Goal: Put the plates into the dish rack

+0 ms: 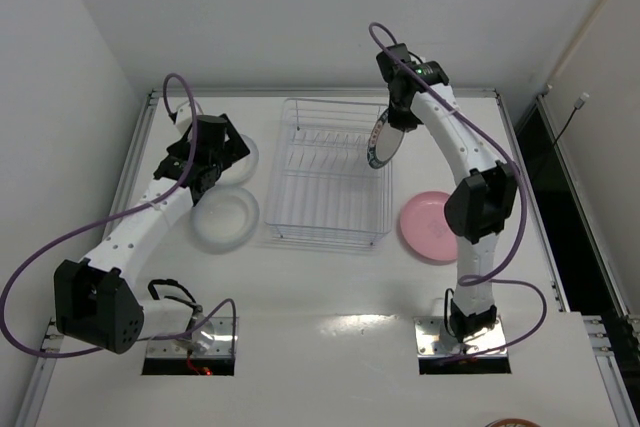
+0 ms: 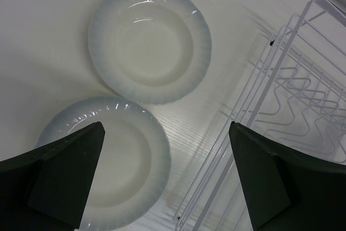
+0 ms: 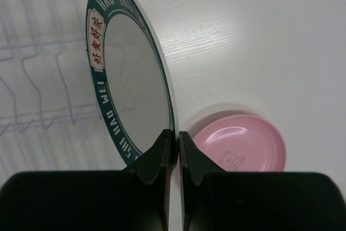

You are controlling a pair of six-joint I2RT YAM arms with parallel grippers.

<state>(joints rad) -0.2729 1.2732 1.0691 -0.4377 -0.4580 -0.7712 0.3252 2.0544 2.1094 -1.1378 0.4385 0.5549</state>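
My right gripper (image 3: 176,140) is shut on the rim of the white plate with a dark green patterned rim (image 3: 130,85), held upright on edge over the right side of the white wire dish rack (image 1: 330,187); the plate also shows in the top view (image 1: 382,140). The pink plate (image 1: 428,225) lies flat on the table right of the rack, and shows in the right wrist view (image 3: 240,143). Two white plates (image 2: 150,41) (image 2: 127,160) lie flat left of the rack. My left gripper (image 2: 165,179) is open and empty above them, beside the rack's left wall (image 2: 254,106).
White walls close in the table at the back and left. A metal rail (image 1: 520,137) runs along the table's right edge. Both arm bases stand at the near edge. A small round object (image 1: 515,423) peeks in at the bottom right.
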